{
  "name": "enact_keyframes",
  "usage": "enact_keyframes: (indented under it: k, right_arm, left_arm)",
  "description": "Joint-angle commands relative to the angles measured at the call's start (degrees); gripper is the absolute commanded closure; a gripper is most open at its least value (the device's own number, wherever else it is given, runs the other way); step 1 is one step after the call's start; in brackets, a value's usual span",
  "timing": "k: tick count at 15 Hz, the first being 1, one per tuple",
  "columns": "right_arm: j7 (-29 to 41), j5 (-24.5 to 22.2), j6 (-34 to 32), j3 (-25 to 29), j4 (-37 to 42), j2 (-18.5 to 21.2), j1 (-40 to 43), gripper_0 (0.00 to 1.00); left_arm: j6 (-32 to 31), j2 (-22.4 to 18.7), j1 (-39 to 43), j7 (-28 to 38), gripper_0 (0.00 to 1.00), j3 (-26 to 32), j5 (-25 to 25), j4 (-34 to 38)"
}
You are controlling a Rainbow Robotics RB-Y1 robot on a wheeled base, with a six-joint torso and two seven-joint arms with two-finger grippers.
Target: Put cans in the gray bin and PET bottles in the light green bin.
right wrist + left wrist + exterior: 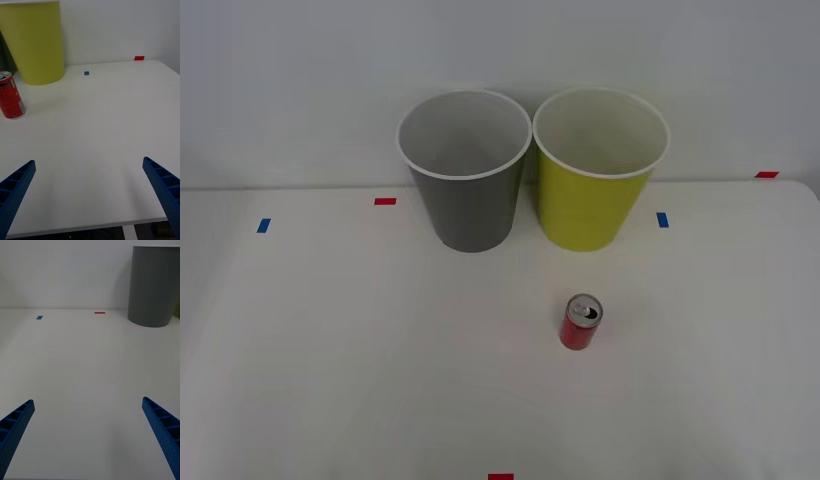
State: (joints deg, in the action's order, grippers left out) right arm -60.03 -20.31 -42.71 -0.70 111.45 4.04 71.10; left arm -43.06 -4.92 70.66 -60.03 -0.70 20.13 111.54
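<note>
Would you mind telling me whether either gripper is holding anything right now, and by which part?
Nothing is held. The right gripper and left gripper are both open over the table; the can stands alone.

In front of me is a white table (330, 380). At its far side two bins stand upright, side by side and almost touching: the gray bin (465, 170) on the left and the light green bin (600, 168) on the right. Nearer to me, in front of the green one, a small red can (581, 321) stands upright, apart from both bins. Small tape marks lie flat on the surface: blue pieces (263, 225) at the left and right, red pieces (385, 201) at the far side and one at the near edge.
</note>
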Motion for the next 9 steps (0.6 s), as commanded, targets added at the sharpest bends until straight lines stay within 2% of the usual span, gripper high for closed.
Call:
enact_keyframes:
  k: [1, 9]
  right_arm:
    - [0.00, 0.00, 0.00, 0.00, 0.00, 0.00, 0.00, 0.00]
    - [0.00, 0.00, 0.00, 0.00, 0.00, 0.00, 0.00, 0.00]
  left_arm:
    - [0.00, 0.00, 0.00, 0.00, 0.00, 0.00, 0.00, 0.00]
    - [0.00, 0.00, 0.00, 0.00, 0.00, 0.00, 0.00, 0.00]
